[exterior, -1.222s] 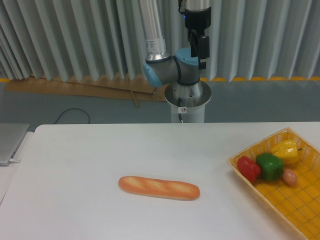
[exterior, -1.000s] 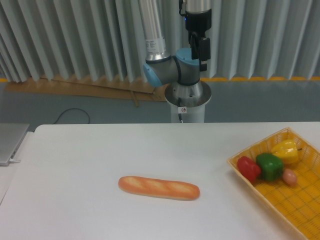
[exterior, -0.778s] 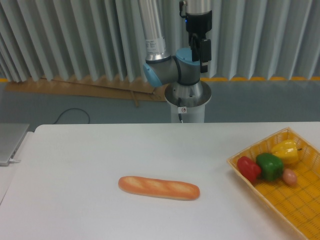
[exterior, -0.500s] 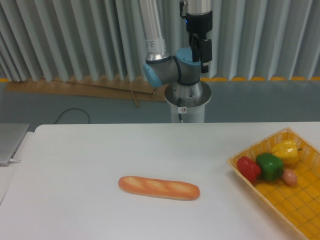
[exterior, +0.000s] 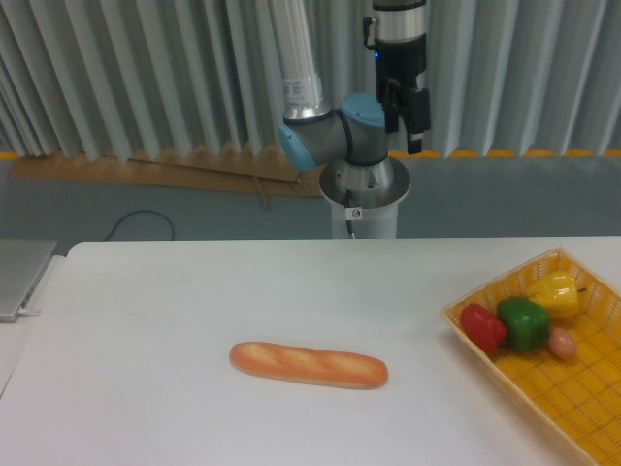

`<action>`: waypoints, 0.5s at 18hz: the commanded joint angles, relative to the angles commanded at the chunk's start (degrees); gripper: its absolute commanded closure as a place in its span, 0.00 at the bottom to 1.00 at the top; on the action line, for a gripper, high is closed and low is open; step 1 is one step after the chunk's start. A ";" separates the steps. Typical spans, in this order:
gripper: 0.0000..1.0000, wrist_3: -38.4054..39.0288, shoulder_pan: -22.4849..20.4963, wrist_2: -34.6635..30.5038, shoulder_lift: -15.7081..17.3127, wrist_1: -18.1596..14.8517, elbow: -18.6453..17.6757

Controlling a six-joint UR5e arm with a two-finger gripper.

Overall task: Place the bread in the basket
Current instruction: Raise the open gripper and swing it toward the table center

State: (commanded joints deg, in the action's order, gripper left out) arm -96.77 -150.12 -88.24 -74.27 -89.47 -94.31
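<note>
The bread (exterior: 309, 364), a long orange-brown loaf with pale slashes, lies flat on the white table a little left of centre, with nothing touching it. The basket (exterior: 572, 400), a yellow woven tray, sits at the right edge and is partly cut off by the frame. My gripper (exterior: 408, 144) hangs high at the back beside the arm's base, far above and behind the bread. Its two dark fingers stand apart and hold nothing.
Inside the basket lie a red pepper (exterior: 483, 326), a green pepper (exterior: 524, 322), a yellow pepper (exterior: 553, 294) and a small pinkish item (exterior: 562, 342). A flat grey object (exterior: 19, 277) rests at the table's left edge. The arm's base (exterior: 366, 194) stands behind the far edge.
The gripper has shifted to the right and slightly downward at the back. The bread and the basket have stayed where they were.
</note>
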 joint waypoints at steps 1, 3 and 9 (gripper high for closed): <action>0.00 0.00 -0.44 0.00 -0.09 0.09 0.00; 0.00 0.00 -1.58 0.00 -0.26 0.52 -0.09; 0.00 0.87 -3.87 0.26 -3.34 1.85 0.09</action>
State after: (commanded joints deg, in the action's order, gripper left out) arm -95.90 -153.98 -87.98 -77.60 -87.63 -94.22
